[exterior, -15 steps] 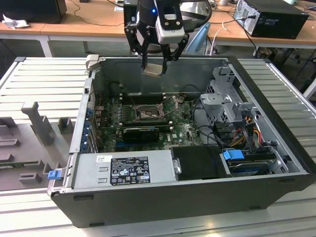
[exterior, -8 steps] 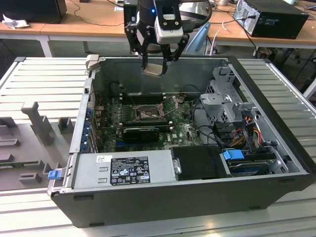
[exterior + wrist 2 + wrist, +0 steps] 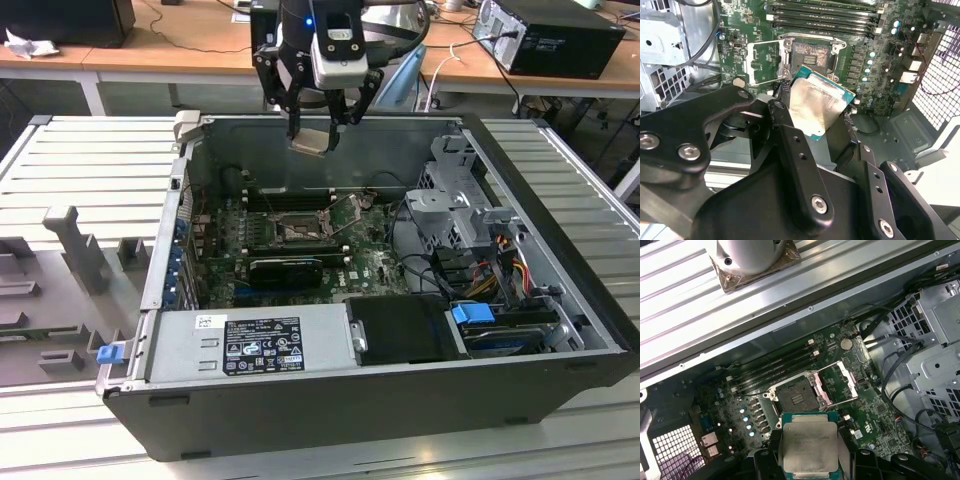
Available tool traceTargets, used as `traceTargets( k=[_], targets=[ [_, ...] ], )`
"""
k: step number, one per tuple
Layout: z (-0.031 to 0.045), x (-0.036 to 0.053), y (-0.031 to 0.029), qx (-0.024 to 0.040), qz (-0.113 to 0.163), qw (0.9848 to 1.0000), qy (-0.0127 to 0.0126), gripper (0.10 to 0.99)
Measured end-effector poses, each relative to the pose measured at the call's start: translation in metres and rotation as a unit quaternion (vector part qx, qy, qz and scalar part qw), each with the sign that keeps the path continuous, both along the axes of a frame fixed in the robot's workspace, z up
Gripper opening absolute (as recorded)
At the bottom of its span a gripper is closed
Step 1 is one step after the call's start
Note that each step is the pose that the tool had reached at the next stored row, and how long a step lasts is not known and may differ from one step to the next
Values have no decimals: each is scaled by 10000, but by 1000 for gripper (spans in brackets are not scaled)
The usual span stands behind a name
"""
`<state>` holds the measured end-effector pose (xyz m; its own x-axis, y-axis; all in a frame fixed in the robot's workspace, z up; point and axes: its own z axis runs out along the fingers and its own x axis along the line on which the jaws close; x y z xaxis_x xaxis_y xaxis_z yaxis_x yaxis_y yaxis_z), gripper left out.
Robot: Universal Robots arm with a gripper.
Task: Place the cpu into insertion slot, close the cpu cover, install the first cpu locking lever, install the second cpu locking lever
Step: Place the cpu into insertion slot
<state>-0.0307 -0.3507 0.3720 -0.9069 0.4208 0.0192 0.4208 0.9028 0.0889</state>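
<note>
The black tool (image 3: 313, 128) is clamped on the thin square silvery-beige cpu (image 3: 809, 447), well above the small black-rimmed square insertion slot (image 3: 796, 399), and since the chip looks tilted, it may seat skewed, damage the socket or slip free.

The arm is reaching down, wrist vertical; the gripper (image 3: 312, 128) is hanging above the insertion slot (image 3: 300, 232), clear of it, its fingers (image 3: 790, 145) pinching the cpu (image 3: 310, 142) by opposite edges.
</note>
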Motion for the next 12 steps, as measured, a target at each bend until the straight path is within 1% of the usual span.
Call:
traceTargets(
  k=[12],
  targets=[
    [0, 0, 0, 0, -245, 9997, 0, 529]
  ],
)
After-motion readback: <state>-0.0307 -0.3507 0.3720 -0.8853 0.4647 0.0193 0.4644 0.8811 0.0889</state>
